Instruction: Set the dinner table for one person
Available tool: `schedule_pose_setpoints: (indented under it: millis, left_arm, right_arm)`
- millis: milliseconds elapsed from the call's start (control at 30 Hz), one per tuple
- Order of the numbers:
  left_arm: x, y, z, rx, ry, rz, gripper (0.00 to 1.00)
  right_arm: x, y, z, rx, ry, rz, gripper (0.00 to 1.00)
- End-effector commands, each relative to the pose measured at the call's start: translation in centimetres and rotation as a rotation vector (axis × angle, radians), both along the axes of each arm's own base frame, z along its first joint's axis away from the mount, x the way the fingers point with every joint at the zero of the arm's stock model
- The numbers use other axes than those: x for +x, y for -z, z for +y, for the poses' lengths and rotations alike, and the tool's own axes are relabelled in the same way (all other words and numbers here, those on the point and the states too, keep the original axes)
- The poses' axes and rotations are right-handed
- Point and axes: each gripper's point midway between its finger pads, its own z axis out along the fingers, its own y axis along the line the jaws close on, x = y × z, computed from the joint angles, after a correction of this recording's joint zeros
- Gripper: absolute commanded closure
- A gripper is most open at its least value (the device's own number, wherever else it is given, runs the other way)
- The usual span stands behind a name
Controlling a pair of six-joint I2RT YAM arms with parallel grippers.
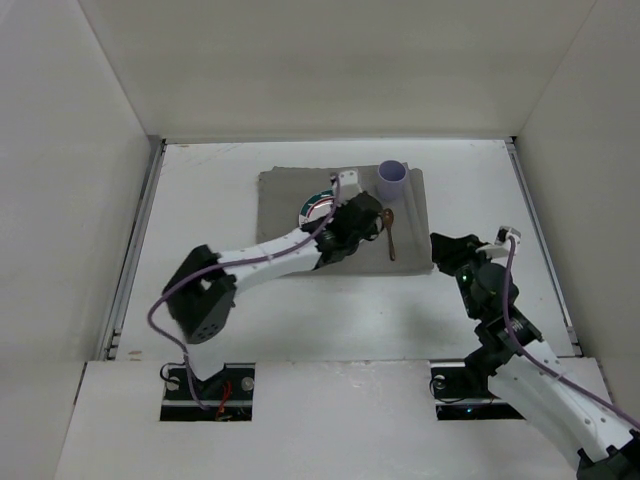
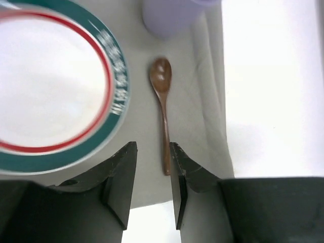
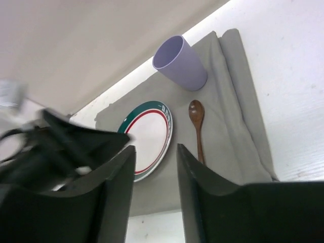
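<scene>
Both jaws parted, matte white dinner table, metal side rails

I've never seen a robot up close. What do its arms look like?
Both the left arm and right arm have white shells, black joints and a loose purple cable. The left end effector and right end effector are two flat black fingers each.

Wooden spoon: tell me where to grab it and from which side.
Grip the wooden spoon mid-handle, from straight above, closing across it. It lies flat on the placemat, bowl toward the cup, with bare cloth either side of the thin handle.
</scene>
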Motion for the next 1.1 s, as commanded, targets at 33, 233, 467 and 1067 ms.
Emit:
schedule_pose_setpoints:
  millis: [33,233,467,1067]
  left_arm:
    - [0.7,-3.1,9.5,0.016,-0.177,-0.078,0.70]
    - [-3.4,2.3,25.5,0.124,-0.487,0.076,0.73]
    - [-9.1,8.1,36.1,0.169,-0.738,0.259,0.72]
    - [-11.6,11.9,39.3,0.268,-0.822,0.379,0.74]
  right_arm:
    - [0.2,-0.7,2.5,-0.007,-0.099,-0.011,0.75]
    - [-0.1,-0.6,7.3,-0.025,-0.292,-0.005,0.84]
    - [-0.4,1.2,11.0,-0.112,-0.400,0.043,0.71]
    - [-0.7,2.4,13.3,-0.188,-0.460,0.069,0.63]
